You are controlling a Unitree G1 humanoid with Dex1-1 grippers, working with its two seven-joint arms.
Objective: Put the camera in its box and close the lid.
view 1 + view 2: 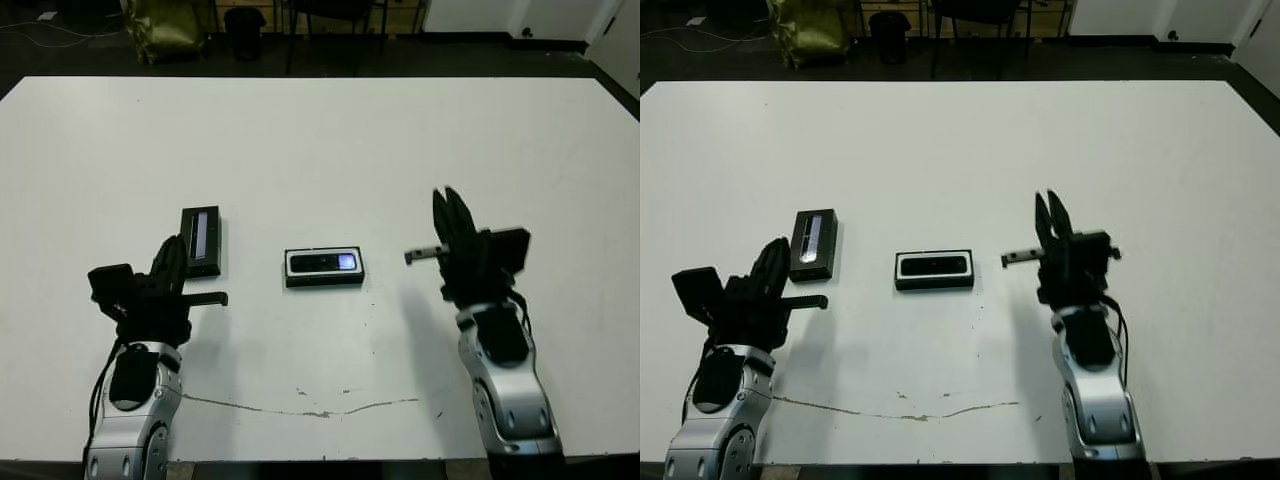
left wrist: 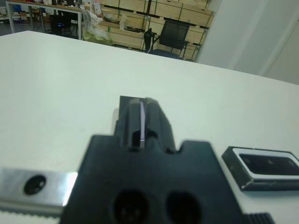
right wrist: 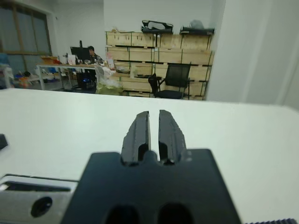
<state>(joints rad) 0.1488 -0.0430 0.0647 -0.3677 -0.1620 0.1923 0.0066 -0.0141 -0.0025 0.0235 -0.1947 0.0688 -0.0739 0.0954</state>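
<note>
The camera (image 1: 318,263), a slim black bar with a bluish-white square at its right end, lies inside the white-lined box (image 1: 324,282) at the table's middle. The lid (image 1: 202,240), flat and black with a pale strip, lies apart on the table, to the left of the box. My left gripper (image 1: 172,246) hovers at the lid's near left edge with its fingers together and nothing held. My right gripper (image 1: 447,196) stands to the right of the box, shut and empty. The left wrist view shows the box (image 2: 233,168) beside the left gripper's body.
The white table (image 1: 320,140) stretches wide beyond the box and lid. A thin dark crack line (image 1: 300,410) runs along the table near its front edge. A chair and bags stand on the floor past the far edge.
</note>
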